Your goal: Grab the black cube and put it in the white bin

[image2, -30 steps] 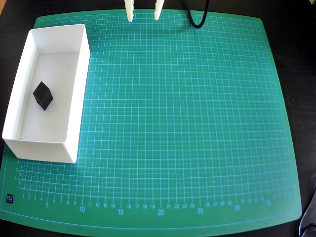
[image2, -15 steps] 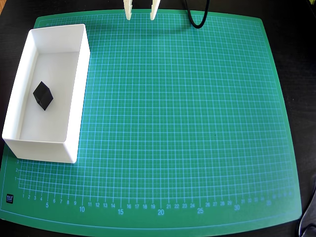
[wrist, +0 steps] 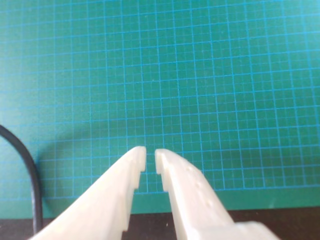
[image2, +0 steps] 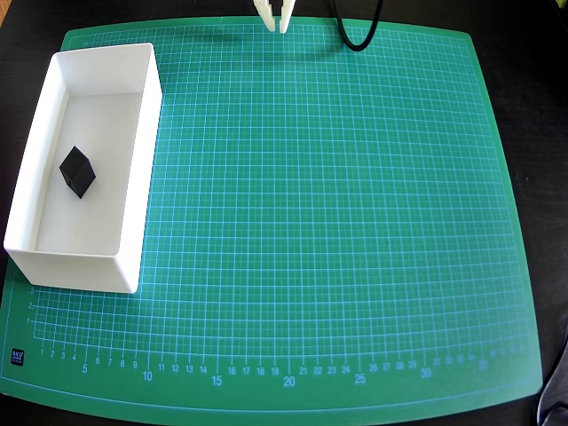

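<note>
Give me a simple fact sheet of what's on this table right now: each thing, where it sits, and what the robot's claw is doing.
surface: green cutting mat with a printed grid
white bin: on the mat's left side in the overhead view, upright
black cube: resting on the bin's floor, turned cornerwise, clear of the walls
gripper: at the mat's top edge, far from the bin, holding nothing
jaws: nearly closed, a thin gap shows in the wrist view
black cable: loops onto the mat beside the gripper
task state: cube is in the bin
</note>
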### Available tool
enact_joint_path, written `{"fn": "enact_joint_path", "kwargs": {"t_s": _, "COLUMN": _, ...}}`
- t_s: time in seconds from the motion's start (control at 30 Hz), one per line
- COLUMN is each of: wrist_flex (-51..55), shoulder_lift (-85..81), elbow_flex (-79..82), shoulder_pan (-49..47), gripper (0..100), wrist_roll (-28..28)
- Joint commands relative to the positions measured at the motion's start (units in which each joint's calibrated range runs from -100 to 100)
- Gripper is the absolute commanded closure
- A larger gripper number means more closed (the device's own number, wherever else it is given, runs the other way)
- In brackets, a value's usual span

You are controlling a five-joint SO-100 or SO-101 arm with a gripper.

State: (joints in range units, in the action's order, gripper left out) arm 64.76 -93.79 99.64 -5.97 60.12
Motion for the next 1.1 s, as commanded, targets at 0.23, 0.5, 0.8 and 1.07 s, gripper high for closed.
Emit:
{"fn": "enact_joint_path", "kwargs": {"t_s": 0.23, "wrist_flex": 0.13, "shoulder_lift": 0.36, "elbow_flex": 0.18, "shoulder_pan": 0.11, "gripper": 99, "wrist_roll": -0.29}}
{"fn": "enact_joint_path", "kwargs": {"t_s": 0.5, "wrist_flex": 0.21, "shoulder_lift": 0.44, "elbow_flex": 0.18, "shoulder_pan": 0.20, "gripper": 99, "wrist_roll": -0.29}}
{"fn": "enact_joint_path", "kwargs": {"t_s": 0.8, "wrist_flex": 0.21, "shoulder_lift": 0.44, "elbow_flex": 0.18, "shoulder_pan": 0.28, "gripper": 99, "wrist_roll": -0.24}}
{"fn": "enact_joint_path", "kwargs": {"t_s": 1.07, "wrist_flex": 0.21, "shoulder_lift": 0.44, "elbow_flex": 0.18, "shoulder_pan": 0.28, "gripper": 99, "wrist_roll": -0.24}}
